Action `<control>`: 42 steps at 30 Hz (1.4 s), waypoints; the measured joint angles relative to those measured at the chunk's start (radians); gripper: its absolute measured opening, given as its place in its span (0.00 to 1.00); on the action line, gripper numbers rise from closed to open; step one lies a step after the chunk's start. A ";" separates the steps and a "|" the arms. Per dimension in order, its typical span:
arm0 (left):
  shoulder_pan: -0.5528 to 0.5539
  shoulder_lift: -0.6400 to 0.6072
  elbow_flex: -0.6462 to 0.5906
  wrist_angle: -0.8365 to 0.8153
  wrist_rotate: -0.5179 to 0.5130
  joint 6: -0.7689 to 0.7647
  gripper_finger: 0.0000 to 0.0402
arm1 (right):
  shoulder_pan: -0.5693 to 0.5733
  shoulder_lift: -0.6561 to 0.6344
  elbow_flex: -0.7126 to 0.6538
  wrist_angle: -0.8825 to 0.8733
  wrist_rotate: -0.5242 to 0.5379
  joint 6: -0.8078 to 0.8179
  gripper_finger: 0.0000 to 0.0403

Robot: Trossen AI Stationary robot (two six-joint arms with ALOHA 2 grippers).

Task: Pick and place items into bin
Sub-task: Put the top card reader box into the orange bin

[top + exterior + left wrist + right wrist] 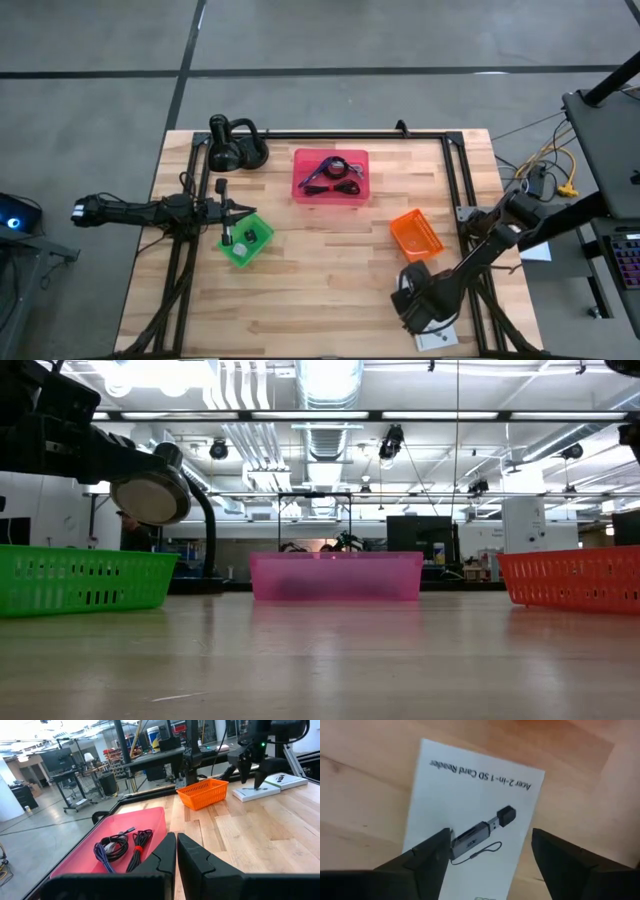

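My right gripper [491,834] points down near the table's near right corner, open. Below it a flat white packet [470,810] printed with an SD card reader lies on the wood; its fingers stand above the packet and apart from it. A second white packet [286,780] lies beside the first, closer to the near edge. The pink bin [330,176] at the far middle holds a black coiled cable [118,845] and a purple cable [102,858]. Shut on nothing, my left gripper [176,852] waits level at the left by the green bin [246,240].
An orange bin [415,236] stands just beyond my right gripper [418,310], toward the table's far side. The green bin holds a small dark piece and a whitish one. A black gooseneck stand [235,148] sits at the far left. A black frame rail [455,180] runs along the table's sides.
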 joint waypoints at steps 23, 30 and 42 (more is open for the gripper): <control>0.000 0.001 0.000 0.000 0.000 0.000 0.00 | -0.014 -0.047 0.063 0.075 0.055 -0.205 0.56; 0.000 0.003 0.000 0.000 0.000 0.000 0.00 | -0.025 -0.036 0.056 0.155 0.047 -0.133 0.56; 0.000 0.005 0.000 -0.001 0.000 -0.001 0.00 | -0.028 -0.036 -0.039 0.273 0.033 -0.074 0.56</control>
